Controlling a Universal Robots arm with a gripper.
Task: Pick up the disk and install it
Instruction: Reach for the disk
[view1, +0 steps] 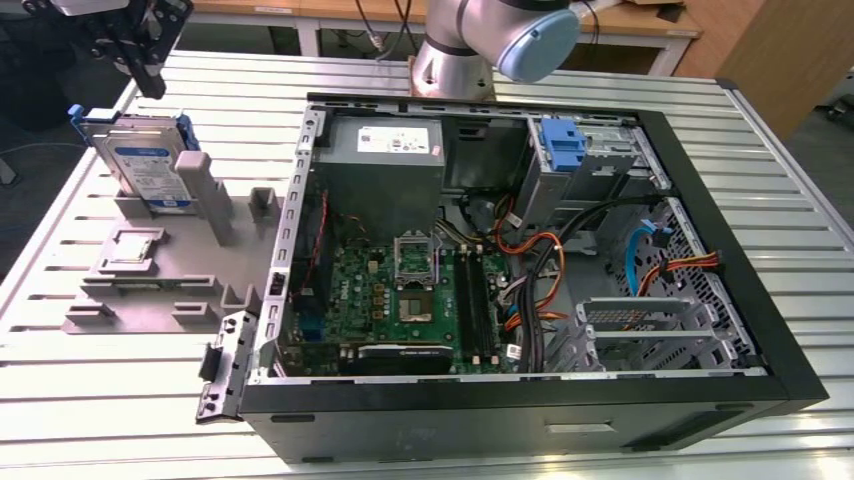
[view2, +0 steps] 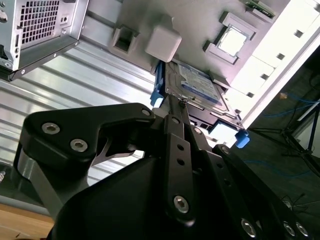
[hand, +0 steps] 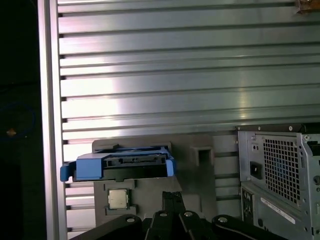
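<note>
The disk (view1: 147, 160) stands on edge in a slot of the grey holder (view1: 160, 295) at the exterior view's left. It is silver-grey with a blue-and-white label and blue rails. My gripper (view1: 150, 85) hangs just above and behind the disk, not touching it. In the second wrist view the disk (view2: 197, 82) lies just beyond the gripper (view2: 179, 102), whose dark fingers sit pressed together with nothing between them. The first wrist view shows the disk (hand: 122, 165) edge-on, beyond the gripper (hand: 173, 196).
An open computer case (view1: 747, 300) takes up the middle and the exterior view's right, with a blue latch (view1: 565, 150) upright in its drive bay. A small chip (view1: 134, 248) rests on the holder. The arm's base (view1: 454, 60) stands behind the case on the slatted metal table (view1: 107, 400).
</note>
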